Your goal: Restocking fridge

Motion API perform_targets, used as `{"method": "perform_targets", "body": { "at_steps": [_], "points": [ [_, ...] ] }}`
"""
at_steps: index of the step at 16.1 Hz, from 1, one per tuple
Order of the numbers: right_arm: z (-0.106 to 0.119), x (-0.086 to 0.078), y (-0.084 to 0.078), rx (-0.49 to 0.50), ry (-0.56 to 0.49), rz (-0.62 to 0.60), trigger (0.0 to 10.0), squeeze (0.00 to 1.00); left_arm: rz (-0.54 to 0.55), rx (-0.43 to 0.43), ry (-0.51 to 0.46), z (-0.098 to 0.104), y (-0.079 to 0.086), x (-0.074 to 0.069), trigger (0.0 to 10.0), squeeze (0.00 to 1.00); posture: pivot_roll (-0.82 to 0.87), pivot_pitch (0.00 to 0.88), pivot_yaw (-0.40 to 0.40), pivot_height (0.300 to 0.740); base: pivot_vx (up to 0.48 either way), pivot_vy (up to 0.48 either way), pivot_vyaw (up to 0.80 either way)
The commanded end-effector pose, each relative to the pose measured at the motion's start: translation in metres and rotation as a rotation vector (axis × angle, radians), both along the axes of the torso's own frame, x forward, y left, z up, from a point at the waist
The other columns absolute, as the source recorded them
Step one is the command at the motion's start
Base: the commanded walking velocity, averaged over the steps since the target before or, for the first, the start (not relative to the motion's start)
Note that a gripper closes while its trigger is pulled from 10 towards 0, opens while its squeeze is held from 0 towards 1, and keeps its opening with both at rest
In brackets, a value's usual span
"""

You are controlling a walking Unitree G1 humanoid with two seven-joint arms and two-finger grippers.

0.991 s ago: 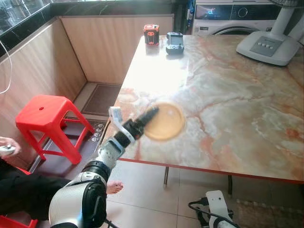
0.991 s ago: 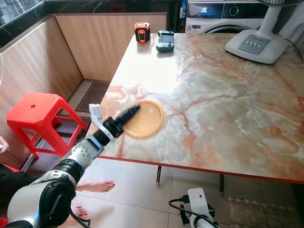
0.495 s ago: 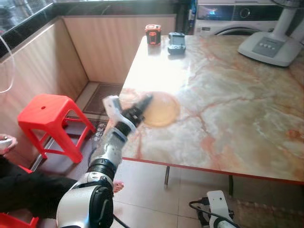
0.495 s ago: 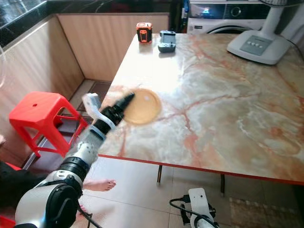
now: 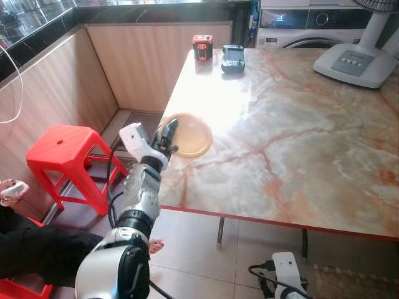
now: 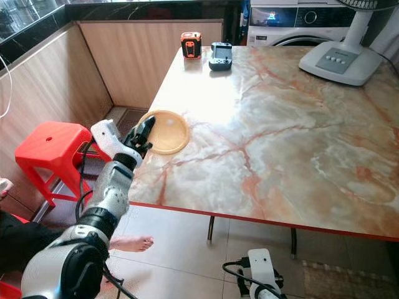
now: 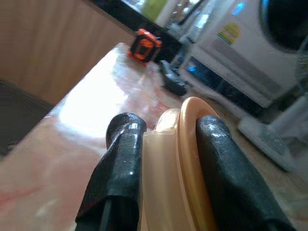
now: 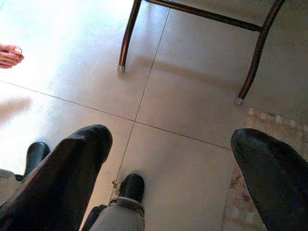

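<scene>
Left pincer (image 5: 167, 134) pinching the rim of an orange plate (image 5: 190, 134) between its 2 black fingers (image 7: 120, 163), at the left edge of the marble table (image 5: 299, 137). Right pincer (image 8: 168, 183) hangs spread above the tiled floor (image 8: 192, 110). Red stool (image 5: 62, 152) stands beside the table.

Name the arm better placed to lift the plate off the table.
Left. The left gripper is already shut on the plate at the table edge; the right gripper hangs open over the floor.
</scene>
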State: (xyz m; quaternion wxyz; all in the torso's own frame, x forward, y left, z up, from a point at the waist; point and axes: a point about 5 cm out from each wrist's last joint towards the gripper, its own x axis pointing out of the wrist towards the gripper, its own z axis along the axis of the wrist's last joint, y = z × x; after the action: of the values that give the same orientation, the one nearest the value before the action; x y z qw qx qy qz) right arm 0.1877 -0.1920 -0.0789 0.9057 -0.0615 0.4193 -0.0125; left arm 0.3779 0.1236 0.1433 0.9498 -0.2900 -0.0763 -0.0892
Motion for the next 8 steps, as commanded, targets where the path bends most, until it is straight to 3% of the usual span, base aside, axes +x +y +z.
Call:
{"method": "perform_targets", "body": {
  "at_steps": [1, 2, 8],
  "points": [
    [-0.0023, -0.0042, 0.0033, 0.02, 0.002, -0.024, 10.0, 0.0, 0.05, 0.064, -0.005, -0.0002, 0.0059, -0.0009, 10.0, 0.0, -0.12, 0.0, 0.087, 0.74, 0.0, 0.0, 0.0],
    [-0.0024, -0.0048, 0.0035, 0.038, -0.007, -0.052, 10.0, 0.0, 0.056, 0.144, -0.014, 0.0024, 0.0052, -0.0001, 10.0, 0.0, -0.11, 0.0, 0.087, 0.74, 0.0, 0.0, 0.0],
    [-0.002, -0.0039, 0.0059, 0.067, -0.022, -0.086, 10.0, 0.0, 0.069, 0.167, -0.01, 0.0024, 0.0, 0.0001, 10.0, 0.0, -0.11, 0.0, 0.097, 0.74, 0.0, 0.0, 0.0]
  ]
}}
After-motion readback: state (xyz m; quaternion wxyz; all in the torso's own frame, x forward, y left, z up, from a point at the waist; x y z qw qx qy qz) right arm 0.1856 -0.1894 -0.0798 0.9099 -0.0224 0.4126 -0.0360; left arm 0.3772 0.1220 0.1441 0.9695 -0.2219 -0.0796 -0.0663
